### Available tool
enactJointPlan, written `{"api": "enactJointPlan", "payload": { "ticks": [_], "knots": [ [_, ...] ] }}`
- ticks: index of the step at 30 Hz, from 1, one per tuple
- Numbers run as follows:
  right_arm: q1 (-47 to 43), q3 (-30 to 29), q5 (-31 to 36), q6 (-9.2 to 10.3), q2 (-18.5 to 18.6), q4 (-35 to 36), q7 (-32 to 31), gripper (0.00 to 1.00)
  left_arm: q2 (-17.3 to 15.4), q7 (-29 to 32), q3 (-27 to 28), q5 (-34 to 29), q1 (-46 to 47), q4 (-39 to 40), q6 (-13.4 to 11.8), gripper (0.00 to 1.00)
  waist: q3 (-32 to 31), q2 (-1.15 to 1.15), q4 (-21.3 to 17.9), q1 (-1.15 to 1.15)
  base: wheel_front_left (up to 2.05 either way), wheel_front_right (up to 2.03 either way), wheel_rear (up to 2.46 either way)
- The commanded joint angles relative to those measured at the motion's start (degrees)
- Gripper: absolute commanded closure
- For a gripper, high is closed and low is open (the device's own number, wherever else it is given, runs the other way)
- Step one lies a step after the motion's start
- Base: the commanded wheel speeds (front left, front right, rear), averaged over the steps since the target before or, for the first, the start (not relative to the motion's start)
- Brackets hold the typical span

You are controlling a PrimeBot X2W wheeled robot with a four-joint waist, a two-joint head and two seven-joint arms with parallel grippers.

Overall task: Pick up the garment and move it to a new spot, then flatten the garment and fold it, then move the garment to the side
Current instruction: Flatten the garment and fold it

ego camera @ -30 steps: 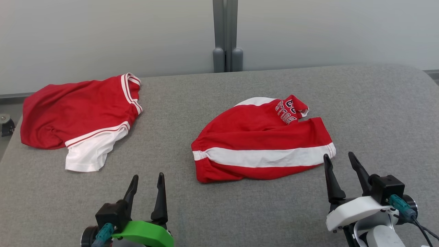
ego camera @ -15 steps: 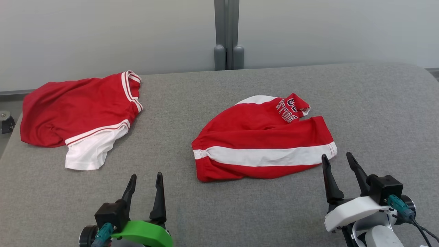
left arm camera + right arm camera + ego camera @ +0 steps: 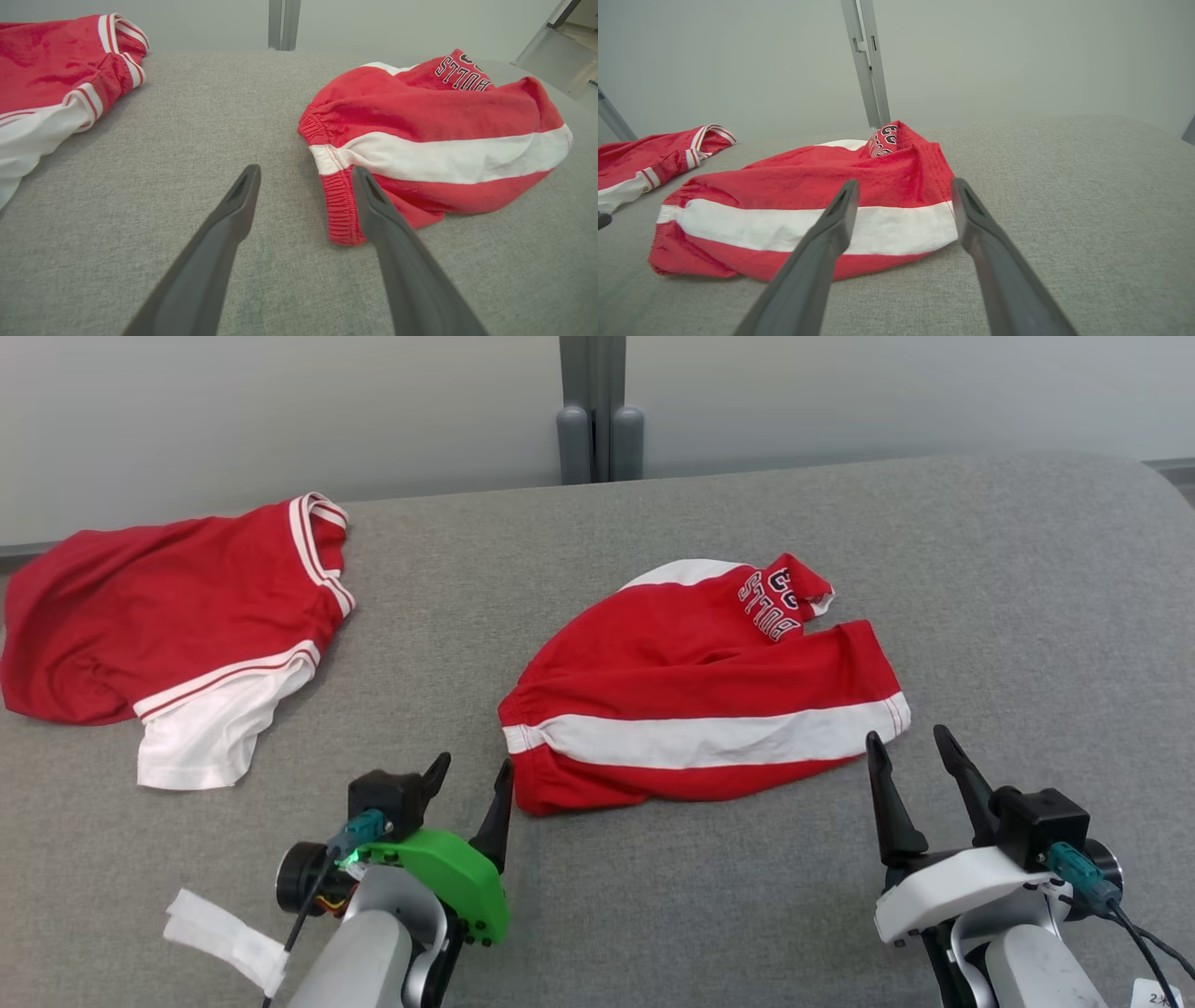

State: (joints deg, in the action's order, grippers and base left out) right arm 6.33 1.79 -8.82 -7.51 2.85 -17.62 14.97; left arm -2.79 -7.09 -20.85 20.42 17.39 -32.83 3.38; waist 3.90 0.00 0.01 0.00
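The crumpled red-and-white shorts are flanked by the left gripper and the right gripper; both are spread wide, with nothing grasped.

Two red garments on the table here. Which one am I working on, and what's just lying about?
In the job (likely, since both open claws point at it):
- red garment with the white band, mid-table
- left claw, at its elastic end
- right claw, at its other end

Lying about:
- red-and-white garment, far left
- grey post, behind the table
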Motion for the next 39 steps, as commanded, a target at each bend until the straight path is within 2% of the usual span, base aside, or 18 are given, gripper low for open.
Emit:
{"api": "enactJointPlan", "payload": {
  "ticks": [1, 7, 13, 14, 15, 16, 17, 18, 19, 20, 24, 28, 29, 30, 31, 39],
  "knots": [
    [0.73, 0.17, -0.09, 0.04, 0.09, -0.23, 0.03, 0.0, -0.22, 0.96, -0.19, 0.49, 2.19, -1.45, 0.15, 0.0, 1.53, 0.0, -1.65, 0.0, 0.0, 0.0, 0.0],
    [1.25, -0.13, 0.08, 0.04, 0.08, -0.39, 0.12, 0.0, -0.21, 3.75, -0.36, 3.09, 7.24, -6.93, -0.84, 0.0, 2.97, 0.0, -3.87, 0.0, 0.0, 0.0, 0.0],
    [1.19, -0.91, 0.49, 0.04, 0.08, -0.55, 0.19, 0.0, -0.22, 3.81, -1.28, 5.58, 9.26, -9.24, -0.38, 0.0, 3.45, 0.0, -4.83, 0.0, 0.0, 0.0, 0.0],
    [1.21, -0.97, 0.52, 0.04, 0.07, -0.6, 0.2, 0.0, -0.22, 3.63, -1.47, 5.94, 9.52, -9.57, -0.36, 0.05, 3.49, 0.0, -4.91, 0.0, 0.0, 0.0, 0.0],
    [1.24, -1.05, 0.55, 0.04, 0.08, -0.62, 0.21, 0.0, -0.21, 3.45, -1.64, 6.03, 9.76, -9.78, -0.34, 0.18, 3.52, 0.0, -4.95, 0.0, 0.0, 0.0, 0.0],
    [1.29, -1.14, 0.6, 0.04, 0.08, -0.65, 0.22, 0.0, -0.21, 3.15, -1.85, 6.27, 10.03, -9.94, -0.31, 0.52, 3.55, 0.0, -4.97, 0.0, 0.0, 0.0, 0.0],
    [1.32, -1.25, 0.66, 0.04, 0.08, -0.69, 0.22, 0.0, -0.21, 2.87, -2.09, 6.52, 10.24, -10.19, -0.27, 0.69, 3.59, 0.0, -4.95, 0.0, 0.0, 0.0, 0.0],
    [1.36, -1.32, 0.7, 0.04, 0.08, -0.74, 0.23, 0.0, -0.21, 2.74, -2.31, 6.69, 10.39, -10.39, -0.2, 0.77, 3.63, 0.0, -4.9, 0.0, 0.0, 0.0, 0.0],
    [1.43, -1.28, 1.07, 0.04, 0.08, -0.97, 0.15, 0.0, -0.21, 2.62, -2.65, 6.96, 10.54, -10.61, -0.06, 0.94, 3.67, 0.0, -4.81, 0.0, 0.0, 0.0, 0.0],
    [1.6, -1.21, 1.39, 0.04, 0.07, -1.16, -0.13, 0.0, -0.21, 2.53, -2.9, 7.16, 10.71, -10.77, -0.03, 1.0, 3.72, 0.0, -4.72, 0.0, 0.0, 0.0, 0.0],
    [3.33, -1.02, 3.16, 0.04, 0.9, -2.24, -1.5, 0.0, -0.21, 3.15, -4.37, 8.64, 11.47, -11.43, 0.14, 1.0, 4.06, 0.0, -4.32, 0.0, 0.0, 0.0, 0.0],
    [6.16, -0.26, 3.94, 0.04, 2.75, -4.48, -2.71, 0.0, -0.21, 4.03, -5.97, 10.01, 12.1, -12.23, 0.33, 0.85, 4.5, 0.0, -3.84, 0.0, 0.0, 0.0, 0.0],
    [7.09, 0.03, 3.94, 0.04, 3.31, -5.27, -3.02, 0.0, -0.21, 4.08, -6.38, 10.3, 12.19, -12.44, 0.41, 0.85, 4.62, 0.0, -3.71, 0.0, 0.0, 0.0, 0.0],
    [7.85, 0.2, 3.67, 0.04, 3.71, -6.01, -3.25, 0.0, -0.21, 4.04, -6.68, 10.49, 12.31, -12.56, 0.43, 0.91, 4.72, 0.0, -3.61, 0.0, 0.0, 0.0, 0.0],
    [8.78, 0.52, 3.26, 0.04, 4.25, -7.08, -3.51, 0.0, -0.21, 3.88, -7.01, 10.73, 12.52, -12.7, 0.37, 1.0, 4.86, 0.0, -3.49, 0.0, 0.0, 0.0, 0.0],
    [15.84, 4.65, 1.62, 0.04, 8.5, -17.54, -5.08, 0.0, -0.21, 1.92, -9.33, 12.58, 13.75, -13.01, -0.57, 1.0, 5.88, 0.0, -2.03, 0.0, 0.0, 0.0, 0.0]
  ]
}}
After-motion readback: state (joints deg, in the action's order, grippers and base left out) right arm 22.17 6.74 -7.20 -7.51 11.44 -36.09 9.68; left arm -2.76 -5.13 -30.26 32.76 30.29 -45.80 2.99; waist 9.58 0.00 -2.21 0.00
